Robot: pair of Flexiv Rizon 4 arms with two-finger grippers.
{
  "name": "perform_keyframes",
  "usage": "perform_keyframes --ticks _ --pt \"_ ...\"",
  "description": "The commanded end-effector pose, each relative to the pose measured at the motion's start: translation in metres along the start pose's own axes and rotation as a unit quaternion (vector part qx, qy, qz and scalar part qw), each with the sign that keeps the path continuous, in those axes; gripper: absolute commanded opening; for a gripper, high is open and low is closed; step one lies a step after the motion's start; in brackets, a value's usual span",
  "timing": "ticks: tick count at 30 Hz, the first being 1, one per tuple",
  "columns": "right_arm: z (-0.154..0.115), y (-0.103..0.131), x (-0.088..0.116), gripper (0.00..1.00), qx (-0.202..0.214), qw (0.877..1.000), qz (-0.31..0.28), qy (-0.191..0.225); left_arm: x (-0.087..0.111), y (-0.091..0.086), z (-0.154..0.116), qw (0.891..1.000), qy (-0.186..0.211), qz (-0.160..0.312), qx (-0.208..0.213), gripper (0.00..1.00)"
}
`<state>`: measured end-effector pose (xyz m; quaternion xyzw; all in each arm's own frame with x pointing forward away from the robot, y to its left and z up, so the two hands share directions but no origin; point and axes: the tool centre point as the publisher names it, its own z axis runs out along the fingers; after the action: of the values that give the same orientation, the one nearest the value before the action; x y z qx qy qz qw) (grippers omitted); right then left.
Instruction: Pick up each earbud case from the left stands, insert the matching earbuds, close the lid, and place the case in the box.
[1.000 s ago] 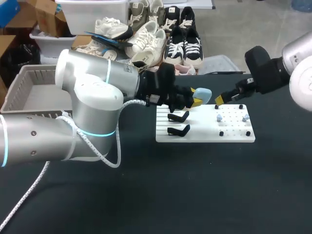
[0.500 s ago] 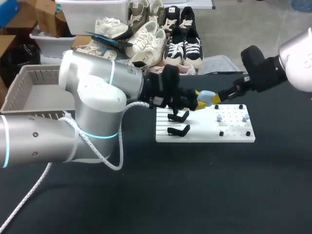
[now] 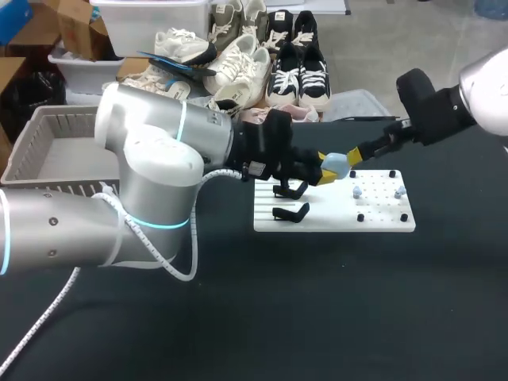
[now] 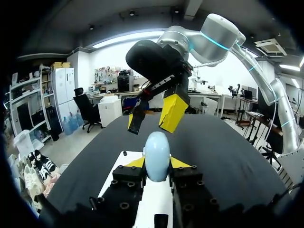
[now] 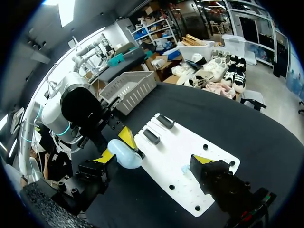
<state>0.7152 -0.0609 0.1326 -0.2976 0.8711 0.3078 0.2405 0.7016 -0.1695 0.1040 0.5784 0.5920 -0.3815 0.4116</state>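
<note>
Left gripper (image 3: 325,168) is clenched on the pale blue earbud case (image 3: 336,164) above the white board's (image 3: 381,218) far edge. Right gripper (image 4: 153,116), fingers spread, hovers just beside the case. A careless push from it may twist the case out of that narrow grip.

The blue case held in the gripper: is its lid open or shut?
Shut. The case, held in the left gripper, is one smooth rounded pebble, with no lid raised in either wrist view.
</note>
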Motion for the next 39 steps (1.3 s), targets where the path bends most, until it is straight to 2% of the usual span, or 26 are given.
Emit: perform_keyframes --ticks 1,16,30,39 --pt "0.000 0.005 0.001 1.00 -0.001 1.000 -0.003 0.000 -0.001 0.005 0.001 1.000 0.000 -0.003 -0.006 0.00" --pt "0.006 0.007 0.008 1.00 -0.007 1.000 0.001 -0.004 -0.008 0.007 -0.002 1.000 -0.008 0.000 -0.012 0.00" --pt "0.006 0.008 0.004 1.00 -0.001 1.000 0.000 -0.006 -0.009 -0.006 -0.007 1.000 -0.014 0.007 -0.001 0.00" --pt "-0.005 0.009 -0.001 1.00 0.012 1.000 -0.008 -0.010 -0.003 -0.015 -0.007 1.000 -0.009 0.012 0.008 0.00"
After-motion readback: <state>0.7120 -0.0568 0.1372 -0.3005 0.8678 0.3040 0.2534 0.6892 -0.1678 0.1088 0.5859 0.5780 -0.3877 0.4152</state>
